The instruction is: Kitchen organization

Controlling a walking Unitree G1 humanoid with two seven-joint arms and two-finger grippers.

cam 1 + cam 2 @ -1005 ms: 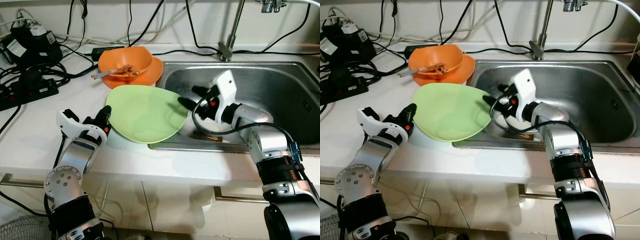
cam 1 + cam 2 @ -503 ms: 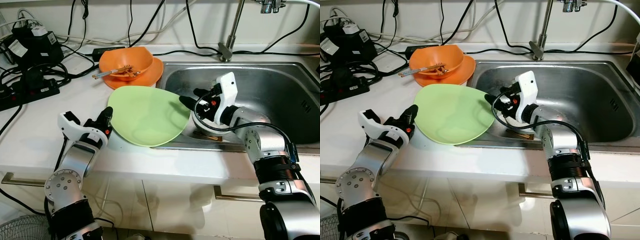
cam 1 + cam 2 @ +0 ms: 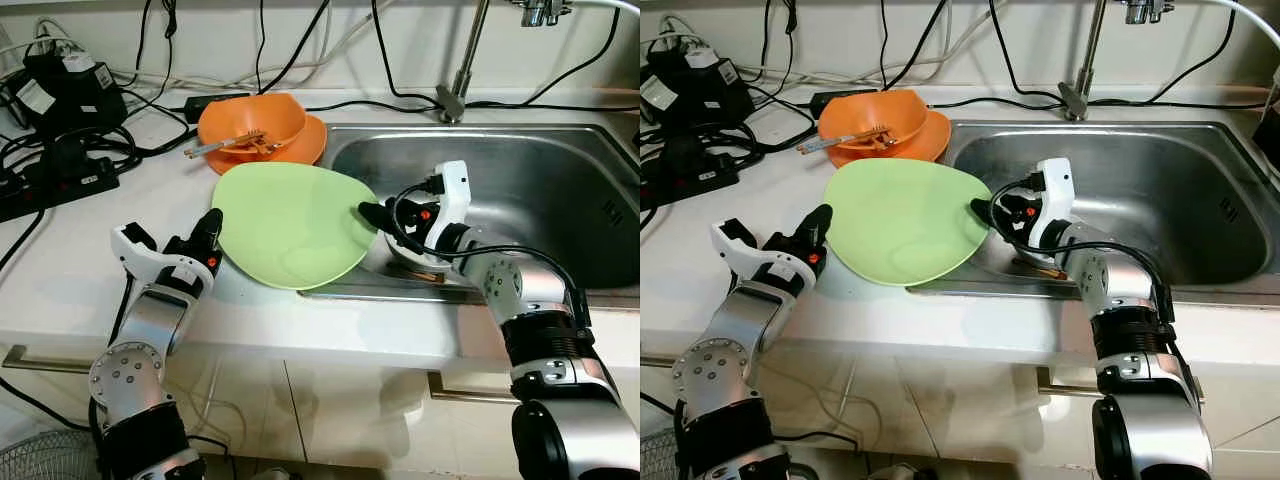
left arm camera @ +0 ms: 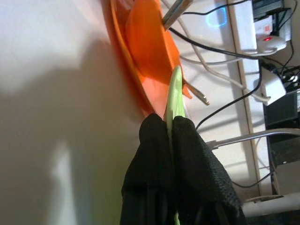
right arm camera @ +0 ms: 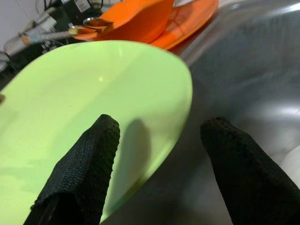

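A light green plate (image 3: 290, 225) hangs tilted over the counter's front, partly across the sink's left rim. My left gripper (image 3: 211, 232) is shut on the plate's left edge; in the left wrist view its fingers (image 4: 154, 140) pinch the thin green rim (image 4: 174, 93). My right gripper (image 3: 370, 213) is open at the plate's right edge. In the right wrist view one finger (image 5: 89, 154) lies over the green plate (image 5: 84, 103) and the other finger (image 5: 239, 159) is over the sink.
An orange bowl (image 3: 250, 122) with utensils sits on an orange plate behind the green one. The steel sink (image 3: 540, 170) and faucet (image 3: 457, 95) are to the right. Under my right wrist a small dish (image 3: 418, 262) lies in the sink. Power strips and cables (image 3: 60, 170) crowd the counter's left.
My right gripper has sunk lower and closed in on the plate's right edge, so its fingers now straddle it. The left gripper still holds the plate, lifted slightly.
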